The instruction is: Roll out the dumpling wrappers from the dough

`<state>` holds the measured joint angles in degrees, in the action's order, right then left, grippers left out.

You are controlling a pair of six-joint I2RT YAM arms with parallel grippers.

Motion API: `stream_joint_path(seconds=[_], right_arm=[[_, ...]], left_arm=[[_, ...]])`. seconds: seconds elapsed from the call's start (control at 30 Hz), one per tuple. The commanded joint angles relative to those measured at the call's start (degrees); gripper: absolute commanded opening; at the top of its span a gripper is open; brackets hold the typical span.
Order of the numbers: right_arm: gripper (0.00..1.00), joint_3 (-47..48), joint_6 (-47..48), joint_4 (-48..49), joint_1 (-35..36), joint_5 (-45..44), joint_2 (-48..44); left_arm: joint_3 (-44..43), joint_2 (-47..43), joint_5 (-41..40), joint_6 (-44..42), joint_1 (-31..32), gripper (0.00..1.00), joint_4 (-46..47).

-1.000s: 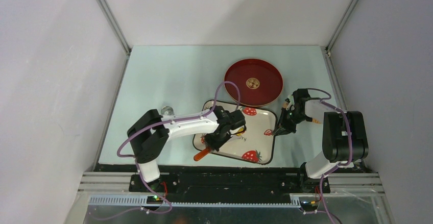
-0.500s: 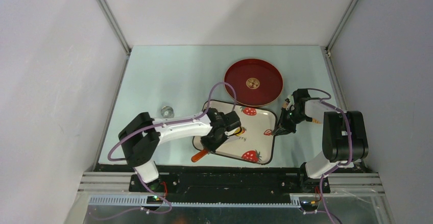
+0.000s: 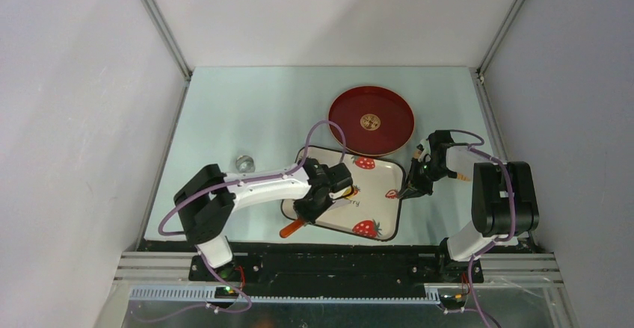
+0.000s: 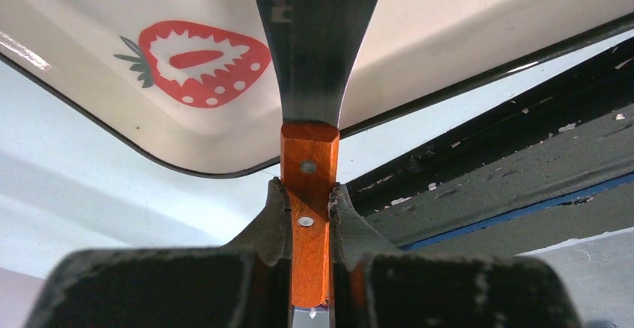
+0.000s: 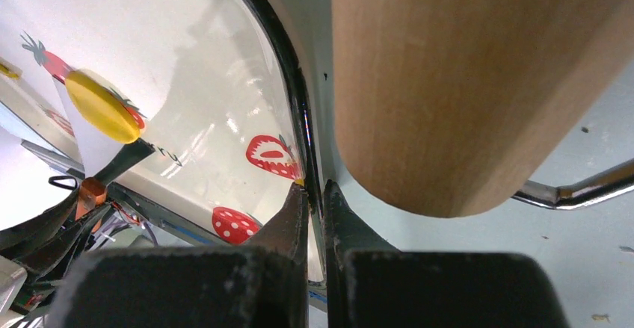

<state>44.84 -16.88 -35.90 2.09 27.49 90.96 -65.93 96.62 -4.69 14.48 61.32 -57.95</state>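
Note:
A small flat yellow dough disc, the wrapper (image 5: 101,106), lies on the blade of a spatula over the strawberry tray (image 5: 217,81); from above only a yellow sliver (image 3: 348,191) shows beside the left wrist. My left gripper (image 4: 309,193) is shut on the spatula's orange handle (image 4: 308,167), and the metal blade (image 4: 314,44) reaches over the tray's near left corner (image 3: 299,210). My right gripper (image 5: 314,190) is shut on the tray's black right rim (image 3: 404,186). A tiny yellow speck sits at its left fingertip (image 5: 300,182).
A wooden rolling pin (image 5: 463,81) lies on the table right of the tray, close to my right gripper. A red round plate (image 3: 371,120) sits behind the tray. A small metal ring (image 3: 244,162) stands at the left. A bent metal rod (image 5: 576,190) lies under the pin.
My left arm drew back toward the left and near side, its elbow swinging left, with the spatula still held. The right arm and tray have not moved.

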Motion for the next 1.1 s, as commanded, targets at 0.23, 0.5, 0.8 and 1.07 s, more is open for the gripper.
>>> stream_joint_path(seconds=[0.23, 0.5, 0.8, 1.07], right_arm=[[0.00, -0.22, -0.67, 1.24, 0.48, -0.42, 1.14], [0.00, -0.27, -0.69, 1.21, 0.38, -0.27, 1.01], [0.00, -0.22, -0.65, 1.27, 0.52, -0.11, 1.02], [0.00, -0.19, -0.65, 1.19, 0.63, -0.03, 0.90]], left_arm=[[-0.51, 0.75, 0.55, -1.02, -0.15, 0.00, 0.52], [-5.74, 4.69, 0.72, -2.08, -0.20, 0.00, 0.46], [-8.06, 7.06, 1.15, -2.48, -0.73, 0.00, 0.53], [-10.44, 9.01, 0.34, -2.35, -1.08, 0.00, 0.75]])
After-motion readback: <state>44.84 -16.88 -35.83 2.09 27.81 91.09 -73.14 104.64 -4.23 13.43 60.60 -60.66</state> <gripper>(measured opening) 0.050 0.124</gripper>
